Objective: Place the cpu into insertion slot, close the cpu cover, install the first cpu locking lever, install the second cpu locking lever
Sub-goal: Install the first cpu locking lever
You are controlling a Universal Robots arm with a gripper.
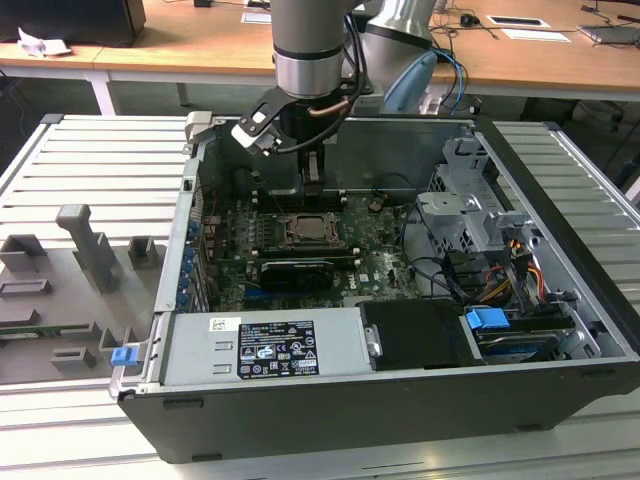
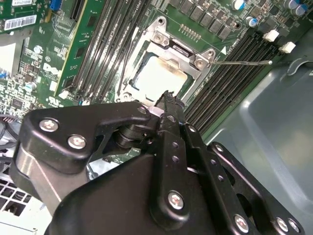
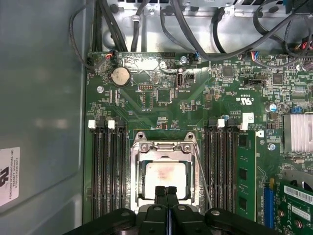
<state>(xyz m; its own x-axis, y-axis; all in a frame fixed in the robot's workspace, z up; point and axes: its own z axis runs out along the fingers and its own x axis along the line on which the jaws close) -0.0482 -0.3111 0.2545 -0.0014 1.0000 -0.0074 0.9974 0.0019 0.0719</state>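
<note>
Closest up, the gripper [image 3: 165,192] is seen with its fingertips [image 3: 160,195] pressed flat together and nothing pinched between them. Right under the tips the cpu [image 3: 166,177] can be made out, pale and square, seated in the insertion slot [image 3: 142,178], so the tips are parked over one edge of the chip rather than its middle. The cpu cover [image 3: 164,146] looks to be folded down around it, framing the chip. What matters most is probably the thin wire locking lever [image 3: 203,178]. It's laid just beside the cover, between the cover and one bank of memory slots [image 3: 222,171], with its long axis roughly along those slots, and it's angled a bit away from the frame, so it's judged to be unlatched. It sits off to one side of the shut fingers, near but not touched. Further out, the green motherboard [image 3: 161,98] and the open computer case [image 1: 560,200] are seen.
</note>
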